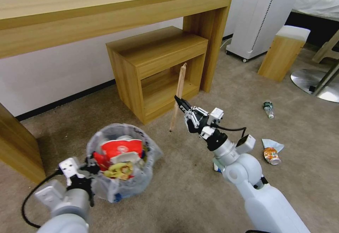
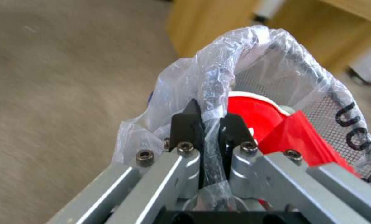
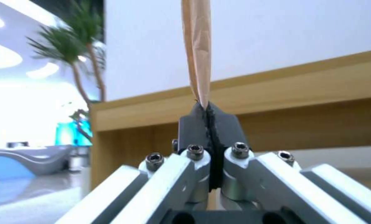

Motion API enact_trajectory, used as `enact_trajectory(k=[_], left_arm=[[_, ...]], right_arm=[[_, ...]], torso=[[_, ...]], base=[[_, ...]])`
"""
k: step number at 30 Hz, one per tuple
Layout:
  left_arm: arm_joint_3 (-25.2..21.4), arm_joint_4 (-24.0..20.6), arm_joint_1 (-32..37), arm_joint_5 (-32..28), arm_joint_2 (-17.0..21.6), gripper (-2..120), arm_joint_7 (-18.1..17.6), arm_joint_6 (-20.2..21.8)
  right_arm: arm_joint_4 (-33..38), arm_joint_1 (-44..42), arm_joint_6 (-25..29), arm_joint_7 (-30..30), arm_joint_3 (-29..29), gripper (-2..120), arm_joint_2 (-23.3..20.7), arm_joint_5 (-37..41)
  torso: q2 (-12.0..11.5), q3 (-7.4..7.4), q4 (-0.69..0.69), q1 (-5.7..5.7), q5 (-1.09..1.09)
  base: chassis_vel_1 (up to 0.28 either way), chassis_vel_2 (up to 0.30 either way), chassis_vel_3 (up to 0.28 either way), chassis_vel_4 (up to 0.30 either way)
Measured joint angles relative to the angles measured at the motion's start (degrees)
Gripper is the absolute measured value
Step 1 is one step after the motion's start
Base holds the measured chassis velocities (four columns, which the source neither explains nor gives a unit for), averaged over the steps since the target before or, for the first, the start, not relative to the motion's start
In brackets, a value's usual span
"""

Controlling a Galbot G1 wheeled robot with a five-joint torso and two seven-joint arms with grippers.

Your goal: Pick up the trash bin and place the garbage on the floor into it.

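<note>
Right pincer (image 1: 177,99): fingers pressed together, clamped on the folded strip of brown paper. The head view shows the strip standing near-vertical, slightly tilted, gripped near its middle, with its lower end above the floor (image 1: 190,187) in front of the low wooden cabinet (image 1: 159,70). The right wrist view (image 3: 210,124) shows what the head view cannot: the black finger pads meet on the strip (image 3: 197,49) with no gap, and the strip rises straight out of the closed tips against the white wall.

Left pincer (image 1: 92,168): clamped on the rim of the trash bin (image 1: 122,162), at the left side of the rim. The left wrist view (image 2: 210,124) gives the detail: the two black fingers pinch the crinkled clear liner bag (image 2: 202,77) and the rim between them. It also shows a mesh inner wall and black lettering on the bag, neither legible in the head view.

Bin contents: a red-white paper bowl (image 1: 122,147) on top, a yellow crumpled wrapper (image 1: 120,171) just beside it, and further red material below. The left wrist view shows the bowl (image 2: 256,115) touching the rim by the fingers.

Floor, beige carpet: a small plastic bottle (image 1: 268,109) lies well to the right of the cabinet. Nearer the robot lie a crushed can (image 1: 272,155) and a pale blue wrapper (image 1: 272,143), touching each other. A long wooden worktop (image 1: 106,10) stands against the wall above the cabinet.
</note>
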Motion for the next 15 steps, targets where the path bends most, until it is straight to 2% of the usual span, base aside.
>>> enact_trajectory(k=[5,15], left_arm=[[5.6,-2.0,1.9,-0.2,0.2,3,-0.3,1.1],[9.3,-2.3,2.0,0.5,-0.1,3,-0.4,1.5]], right_arm=[[-3.6,1.6,1.4,-2.8,-3.0,0,2.0,-1.3],[-8.3,3.9,1.5,-4.1,-8.0,0,3.2,-2.0]], torso=[[0.0,0.00,0.00,0.00,0.00],[0.0,0.00,0.00,0.00,-0.01]], base=[[0.000,0.000,0.000,0.000],[0.000,0.000,0.000,0.000]])
